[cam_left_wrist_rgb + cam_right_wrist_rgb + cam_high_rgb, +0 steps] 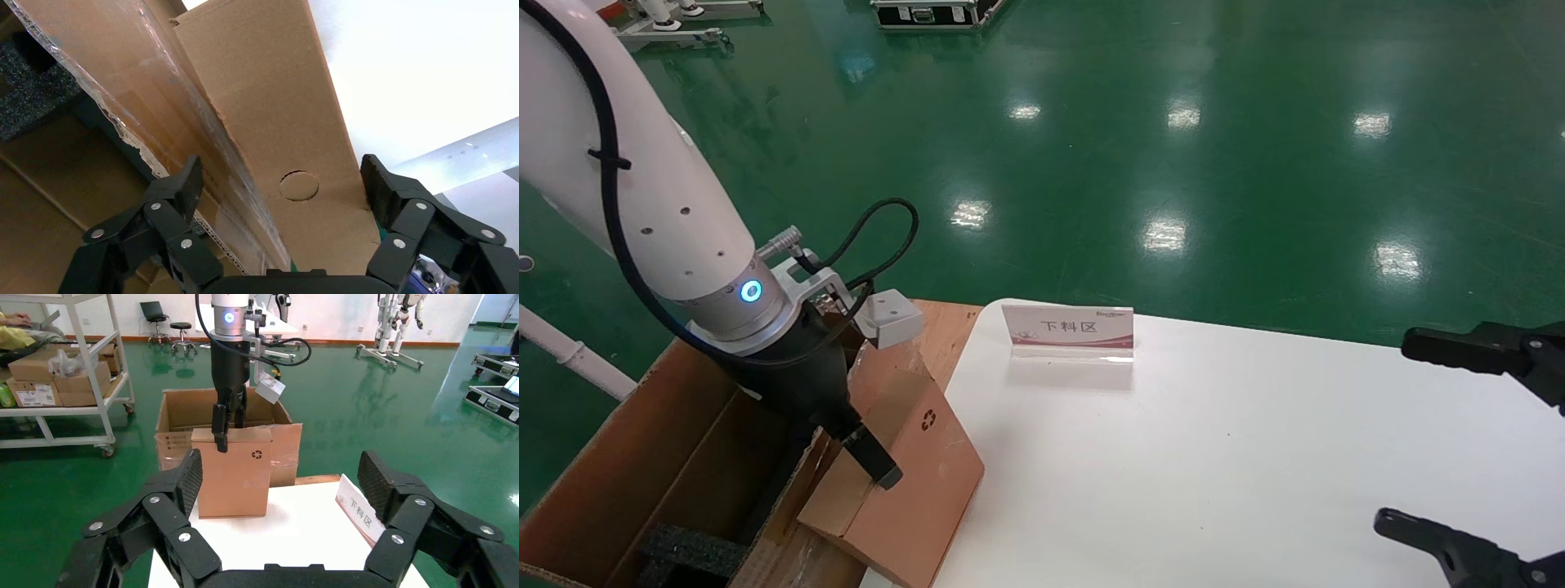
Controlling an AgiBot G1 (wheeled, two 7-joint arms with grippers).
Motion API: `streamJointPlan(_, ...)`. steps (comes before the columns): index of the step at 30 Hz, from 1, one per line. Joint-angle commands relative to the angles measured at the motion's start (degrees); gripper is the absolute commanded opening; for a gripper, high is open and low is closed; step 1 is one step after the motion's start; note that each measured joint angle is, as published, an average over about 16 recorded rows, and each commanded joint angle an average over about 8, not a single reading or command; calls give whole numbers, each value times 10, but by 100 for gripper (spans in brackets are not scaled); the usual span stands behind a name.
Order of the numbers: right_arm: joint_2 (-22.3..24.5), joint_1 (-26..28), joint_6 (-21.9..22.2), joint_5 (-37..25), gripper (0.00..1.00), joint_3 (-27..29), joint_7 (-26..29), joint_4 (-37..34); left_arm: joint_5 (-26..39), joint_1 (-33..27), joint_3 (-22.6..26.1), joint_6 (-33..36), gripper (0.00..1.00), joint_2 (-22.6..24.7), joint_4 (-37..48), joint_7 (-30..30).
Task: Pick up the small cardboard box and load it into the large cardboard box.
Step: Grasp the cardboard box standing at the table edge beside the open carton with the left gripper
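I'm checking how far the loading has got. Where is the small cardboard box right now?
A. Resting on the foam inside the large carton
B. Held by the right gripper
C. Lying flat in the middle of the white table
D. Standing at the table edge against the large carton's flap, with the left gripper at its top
D: the small cardboard box stands on the white table against the large cardboard box, with the left gripper at its top edge.
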Motion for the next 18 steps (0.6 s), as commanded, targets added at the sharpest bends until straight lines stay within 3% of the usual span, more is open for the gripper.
streamJointPlan(1,0,0,0,0,0,0,0,0,0,0,0,0,0,0,0,0)
streamJointPlan(18,0,0,0,0,0,0,0,0,1,1,-2,1,0,0,0,0)
